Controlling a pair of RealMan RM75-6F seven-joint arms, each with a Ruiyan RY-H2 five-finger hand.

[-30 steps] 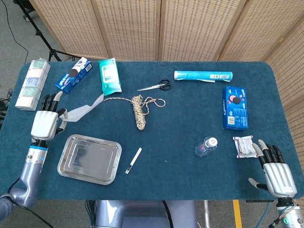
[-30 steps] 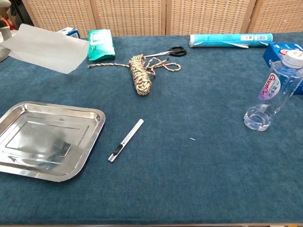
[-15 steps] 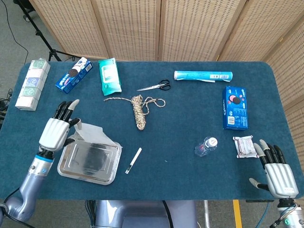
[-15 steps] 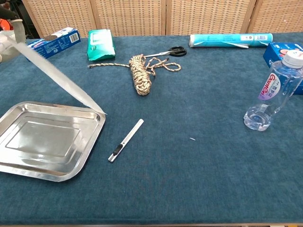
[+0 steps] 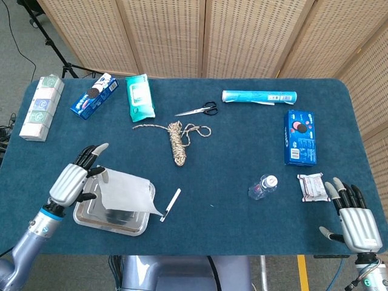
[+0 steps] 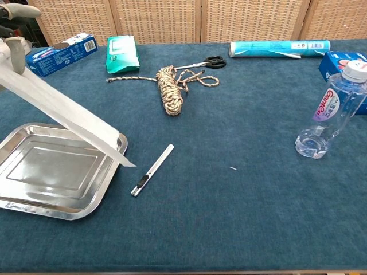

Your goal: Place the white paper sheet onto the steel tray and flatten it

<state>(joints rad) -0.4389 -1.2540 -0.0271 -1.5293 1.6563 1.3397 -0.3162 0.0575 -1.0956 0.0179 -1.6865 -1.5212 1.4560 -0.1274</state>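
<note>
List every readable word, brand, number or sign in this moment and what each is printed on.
"GanTen": red script on the label of the plastic bottle, read in the chest view; the smaller characters beneath it are too small to read.
Blue cookie boxes: printing too blurred to read.
Green wipes pack: too blurred.
Teal roll: too small.
Small white packet and stacked white packs: unreadable.

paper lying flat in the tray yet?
No. The paper slants down from the left hand over the tray, with its free corner past the rim.
</note>
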